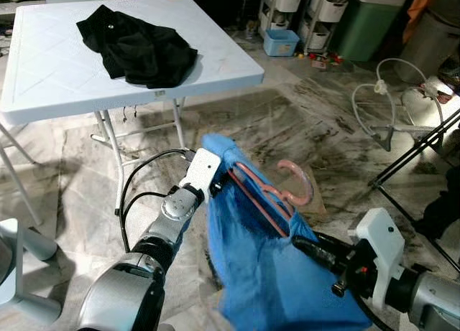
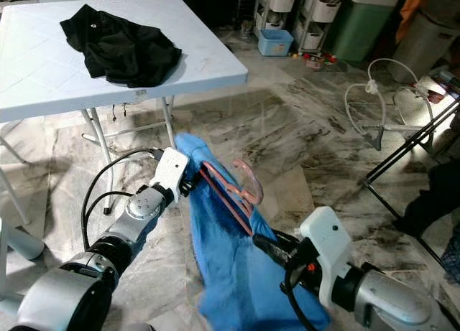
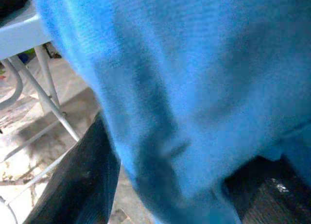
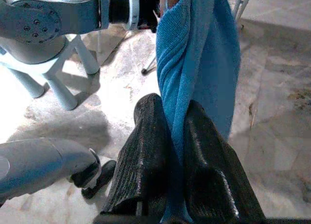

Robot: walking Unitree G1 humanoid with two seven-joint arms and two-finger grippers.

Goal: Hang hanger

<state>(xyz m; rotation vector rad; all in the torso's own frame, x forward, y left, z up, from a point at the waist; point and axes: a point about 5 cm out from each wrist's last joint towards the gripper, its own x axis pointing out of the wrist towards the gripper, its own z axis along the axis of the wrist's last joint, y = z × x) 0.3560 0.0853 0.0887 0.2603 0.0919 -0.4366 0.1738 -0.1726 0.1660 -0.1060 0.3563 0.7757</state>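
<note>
Both arms are up in front of the robot with a blue garment [image 1: 266,266] stretched between them, low and close to its chest; the right gripper [image 4: 170,151] has its two black fingers pinched together on a fold of the blue cloth, the fabric running straight up out of the pinch; the left gripper [image 1: 224,174] sits at the upper end of the garment, up against the pink hanger [image 1: 277,191], and from where I stand I cannot tell whether its fingers are closed on the hanger, the cloth or both, since its own camera is smothered in blue. The hanger lies tilted inside the neck of the garment, hook [image 1: 300,182] poking out and curling up and away from the robot; it is held in the air, not on any rail. Behind, a black garment [image 1: 136,47] lies crumpled on the white folding table [image 1: 43,72]; off to the right stand black rack legs [image 1: 413,155] on the marble floor [image 1: 323,123]. I'd judge this the carrying stage, garment already on the hanger; next comes turning toward that rack, lifting the hook clear and dropping it over a bar, with the right gripper letting the cloth fall free.
</note>
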